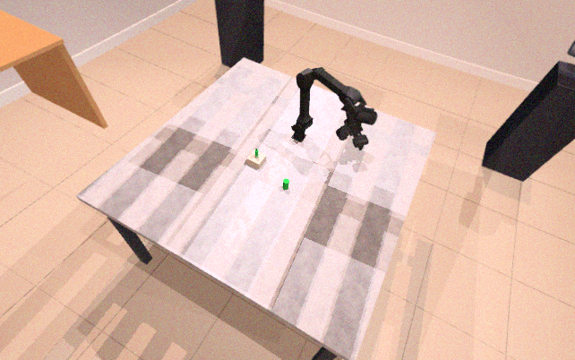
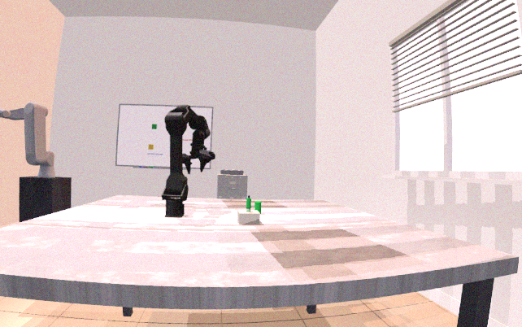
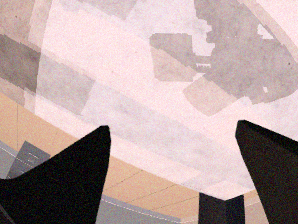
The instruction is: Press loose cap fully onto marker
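The green marker (image 1: 256, 153) (image 2: 249, 202) stands upright in the pale holder block (image 1: 255, 164) (image 2: 248, 218), its narrow dark tip up and bare. The green cap (image 1: 286, 184) (image 2: 258, 207) stands upright on the table, apart from the block; in the exterior view it shows just behind and right of the marker. My gripper (image 1: 352, 141) (image 2: 195, 171) (image 3: 176, 131) is open with nothing between its fingers. It hangs high above the table, pointing down, well to the side of both cap and marker. Neither of them shows in the wrist view.
The arm's base (image 1: 298, 133) (image 2: 175, 207) stands on the patterned table (image 1: 251, 224) (image 2: 203, 268). Dark pedestals (image 1: 239, 31) (image 1: 530, 125) and an orange desk (image 1: 27, 38) stand beyond the table edges. Another, grey arm (image 2: 34, 134) stands on a pedestal at the left in the exterior view.
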`<action>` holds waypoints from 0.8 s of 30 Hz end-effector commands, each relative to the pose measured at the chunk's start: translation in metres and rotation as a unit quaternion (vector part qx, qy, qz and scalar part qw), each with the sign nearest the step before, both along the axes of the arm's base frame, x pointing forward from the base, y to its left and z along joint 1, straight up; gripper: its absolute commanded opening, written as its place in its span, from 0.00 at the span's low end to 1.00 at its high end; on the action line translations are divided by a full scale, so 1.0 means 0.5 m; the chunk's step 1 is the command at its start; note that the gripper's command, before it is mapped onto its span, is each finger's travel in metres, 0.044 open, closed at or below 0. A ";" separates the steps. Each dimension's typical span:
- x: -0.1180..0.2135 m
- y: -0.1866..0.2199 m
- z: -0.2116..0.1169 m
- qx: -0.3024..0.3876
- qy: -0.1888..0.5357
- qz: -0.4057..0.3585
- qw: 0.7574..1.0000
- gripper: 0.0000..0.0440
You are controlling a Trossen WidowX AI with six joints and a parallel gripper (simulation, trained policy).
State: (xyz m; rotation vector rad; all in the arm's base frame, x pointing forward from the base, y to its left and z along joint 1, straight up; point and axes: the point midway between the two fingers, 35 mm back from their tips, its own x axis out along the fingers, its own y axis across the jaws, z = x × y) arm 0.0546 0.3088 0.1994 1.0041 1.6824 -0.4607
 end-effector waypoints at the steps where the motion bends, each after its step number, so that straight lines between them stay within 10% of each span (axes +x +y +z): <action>1: 0.023 0.000 0.001 -0.009 -0.002 -0.015 1.000 0.77; 24: 0.157 -0.023 -0.014 -0.069 0.010 -0.111 0.991 0.76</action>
